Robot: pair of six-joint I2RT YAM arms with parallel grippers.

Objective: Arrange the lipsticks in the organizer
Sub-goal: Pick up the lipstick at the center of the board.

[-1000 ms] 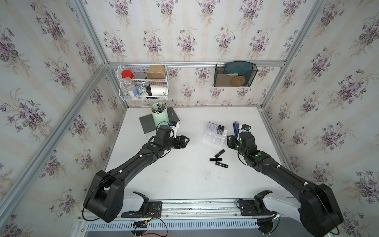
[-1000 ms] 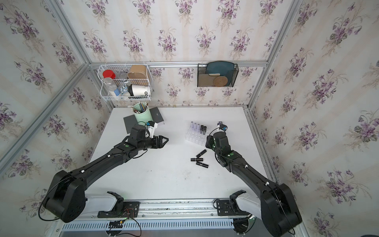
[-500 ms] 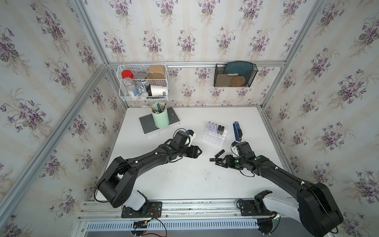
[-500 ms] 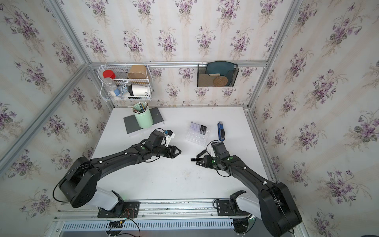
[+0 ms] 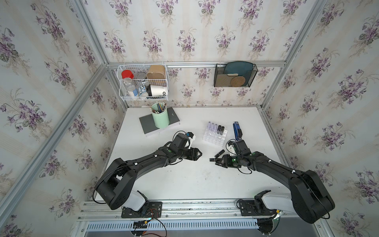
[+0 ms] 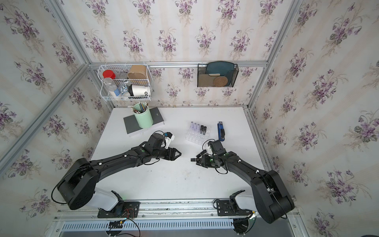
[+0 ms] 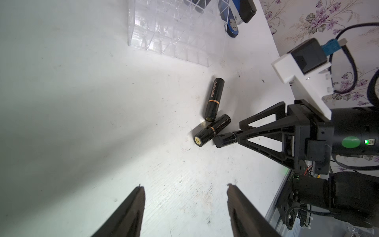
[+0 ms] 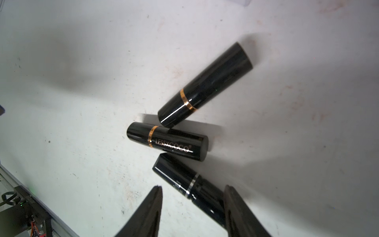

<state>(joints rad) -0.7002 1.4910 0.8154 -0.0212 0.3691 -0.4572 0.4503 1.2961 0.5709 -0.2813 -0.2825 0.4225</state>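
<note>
The clear organizer (image 5: 213, 137) stands at the back right of the table, with three lilac lipsticks (image 5: 212, 126) and two black ones (image 5: 220, 129) upright in its far row. Three black lipsticks lie loose in front of it. My right gripper (image 8: 192, 187) is open around the silver-banded one (image 8: 184, 182), which rests against one finger with a gap to the other. The two gold-banded lipsticks (image 8: 205, 86) (image 8: 168, 141) lie just beyond its tips. My left gripper (image 7: 184, 185) is open and empty over bare table, facing the right gripper (image 5: 218, 162) across a short gap.
A blue stapler (image 5: 237, 131) lies right of the organizer, close behind my right wrist. A mint pen cup (image 5: 160, 118) stands on a grey pad (image 5: 147, 125) at the back left. A wire basket (image 5: 143, 82) and a black mesh holder (image 5: 234, 74) hang on the back wall.
A second ago the left gripper was near the pen cup and the right one by the stapler. Both came to the loose lipsticks; the right jaws widened. The right gripper has kept moving in the last half second.
</note>
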